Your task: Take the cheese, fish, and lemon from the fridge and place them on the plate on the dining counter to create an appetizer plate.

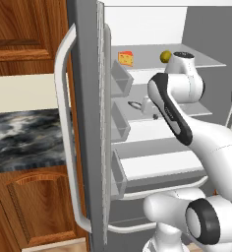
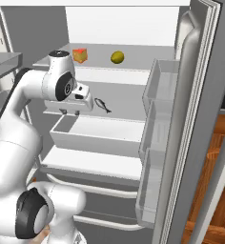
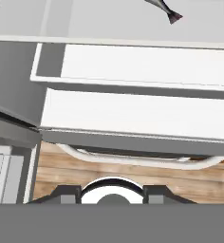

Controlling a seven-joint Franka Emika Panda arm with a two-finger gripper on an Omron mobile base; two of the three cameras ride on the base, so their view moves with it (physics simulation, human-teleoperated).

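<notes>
Fish [image 2: 103,105] lies flat on the middle shelf of the fridge [image 2: 133,28], at centre frame in the right base view, just right of the gripper [image 2: 70,112]. Judge it light, slim and probably slippery, so you should pinch it across the thicker mid-body, not the tail that shows at the top of the hand view. Whether the pincer is apart or together you cannot tell; it holds nothing visible. Cheese [image 2: 79,55] and lemon [image 2: 117,57] sit apart on the shelf above, upper centre.
</notes>
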